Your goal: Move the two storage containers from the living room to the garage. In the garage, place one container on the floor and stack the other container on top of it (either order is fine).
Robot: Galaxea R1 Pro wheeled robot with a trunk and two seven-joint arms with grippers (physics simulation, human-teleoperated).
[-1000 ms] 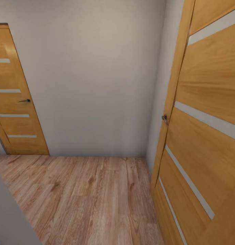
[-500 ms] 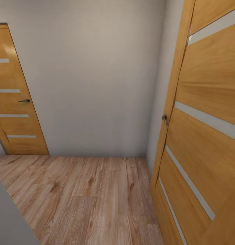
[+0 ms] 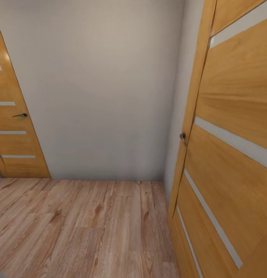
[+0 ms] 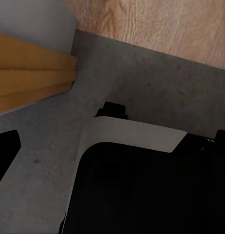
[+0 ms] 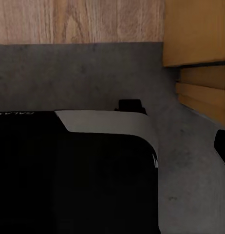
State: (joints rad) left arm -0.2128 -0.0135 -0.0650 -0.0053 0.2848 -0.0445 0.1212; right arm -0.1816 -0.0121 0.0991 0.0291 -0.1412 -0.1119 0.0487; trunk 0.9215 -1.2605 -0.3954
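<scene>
Wood dominates the head view: two doors and a plank floor. One door stands shut in the far wall at the left, honey-coloured with four pale horizontal strips and a small dark lever handle. The second door fills the right side, of the same golden veneer with pale inlaid strips that run slanted across it, and carries a small metal handle at its left edge. Between them rises one plain grey-white wall, smooth and unmarked, meeting the floor in a straight line. The planks are light, reddish-brown and strongly grained, with darker knots. In each wrist view a dark grey, faintly speckled concrete floor meets a strip of light wood planks along a straight seam, and yellow-orange door wood stands at one side. A black body with a white rounded band, the robot's base, lies over the concrete in both. A black shape at the edge of each wrist view may be a fingertip; I cannot tell whether either claw is spread or pressed together. No container can be placed from these views.
</scene>
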